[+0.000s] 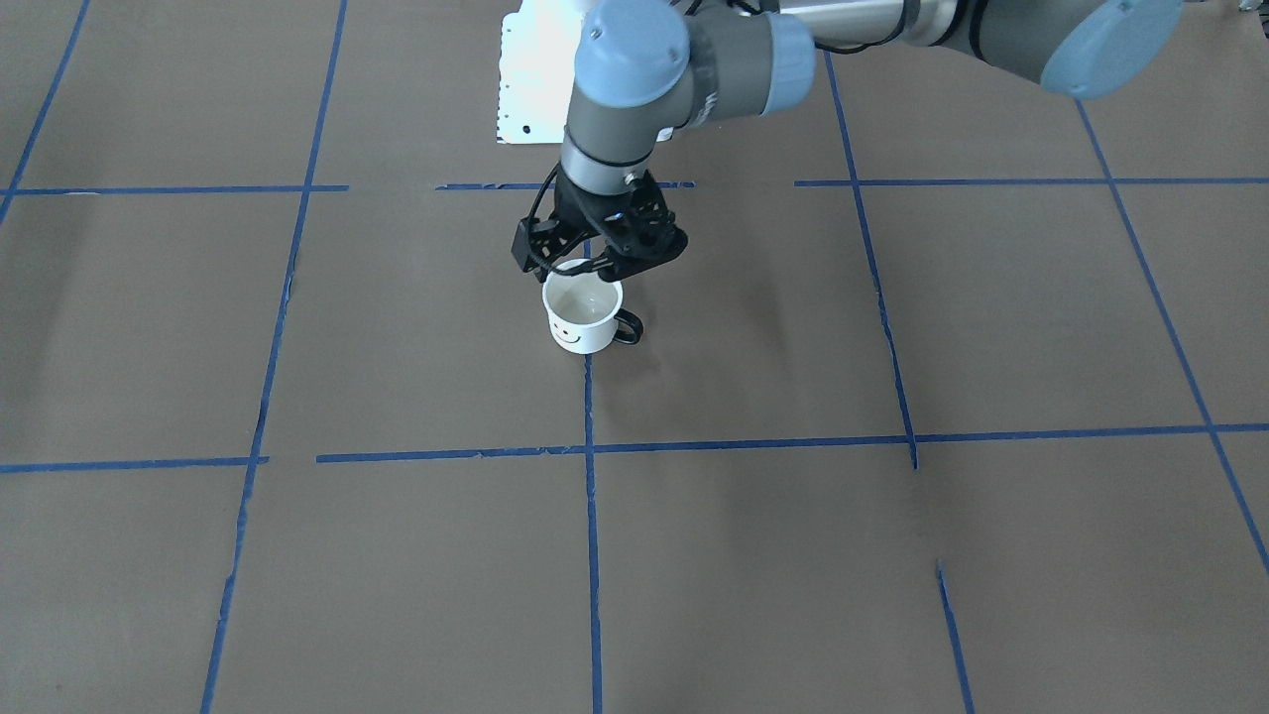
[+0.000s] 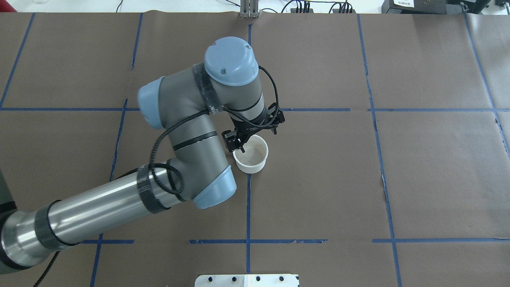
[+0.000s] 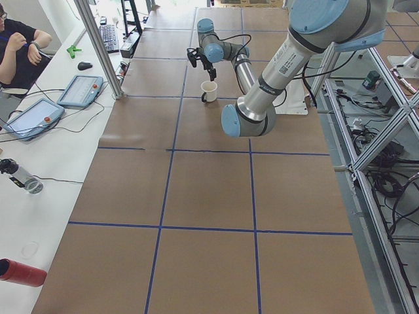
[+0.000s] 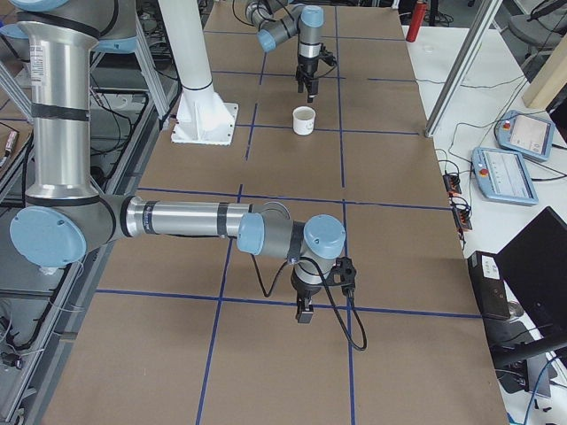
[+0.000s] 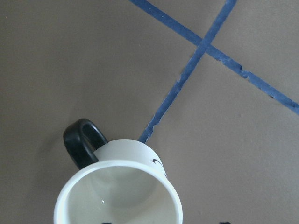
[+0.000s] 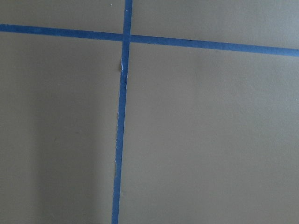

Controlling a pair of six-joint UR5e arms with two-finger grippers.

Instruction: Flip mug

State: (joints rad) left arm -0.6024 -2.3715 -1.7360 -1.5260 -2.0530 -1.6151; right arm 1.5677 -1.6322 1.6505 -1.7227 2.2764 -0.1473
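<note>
While the mug [image 1: 583, 316] stands upright on the desk [image 1: 892, 555], the left hand [image 1: 592, 266], fingers apart, is best lowered squarely over its rim.

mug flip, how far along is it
Looks done: the mug stands upright on the table, mouth up. In hand: nothing; the left gripper sits open just above its rim. Left: back off, if that pose is the goal.
</note>
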